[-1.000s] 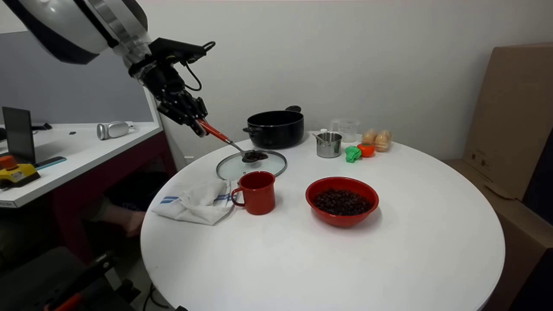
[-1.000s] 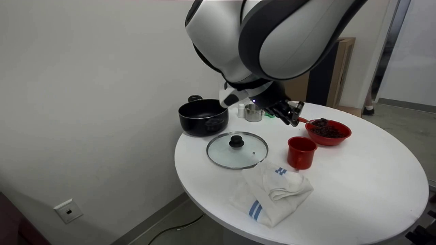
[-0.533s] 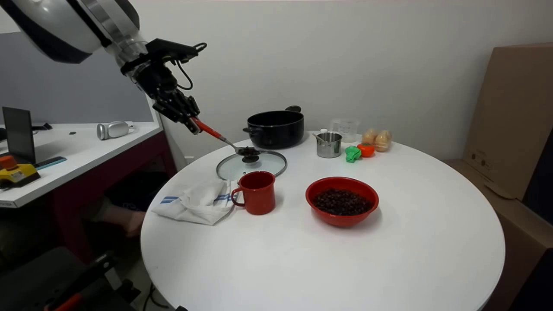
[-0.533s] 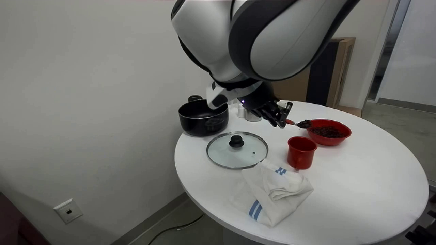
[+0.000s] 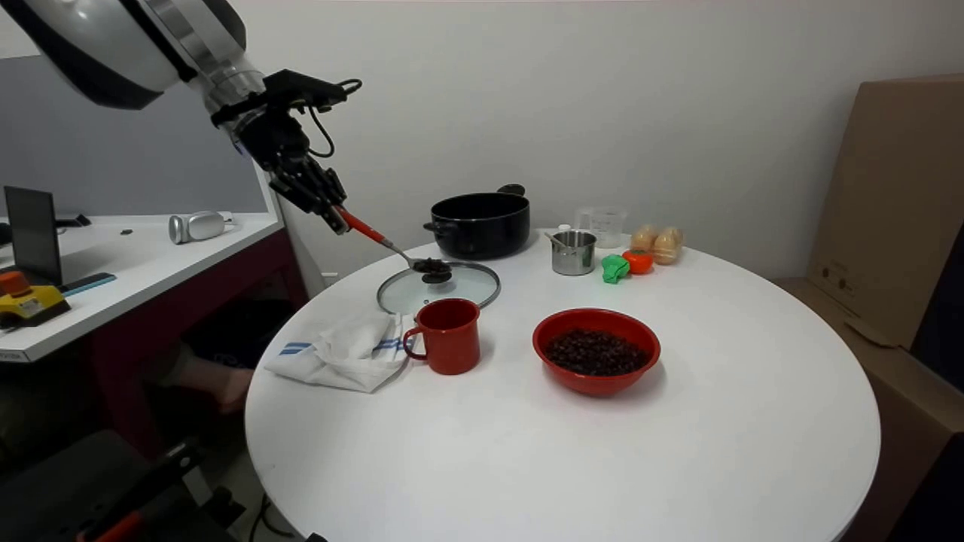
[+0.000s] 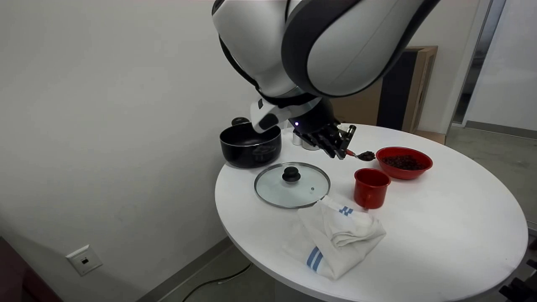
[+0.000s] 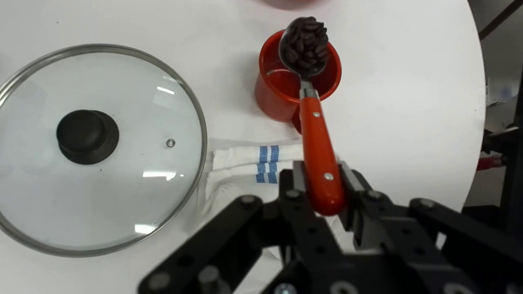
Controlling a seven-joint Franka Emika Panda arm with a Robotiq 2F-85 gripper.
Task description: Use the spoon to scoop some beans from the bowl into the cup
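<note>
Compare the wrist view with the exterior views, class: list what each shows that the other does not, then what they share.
Only the wrist view: two rivets on the spoon.
Only the exterior views: the black pot, the metal cup, the beans in the red bowl.
Shared: the spoon, its spoonful of beans, the fingers gripping it, the red mug, glass lid and white cloth.

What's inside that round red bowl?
Lots of small dark beans are inside the red bowl. They cover its bottom, so I can't see whether anything else is hiding underneath.
</note>
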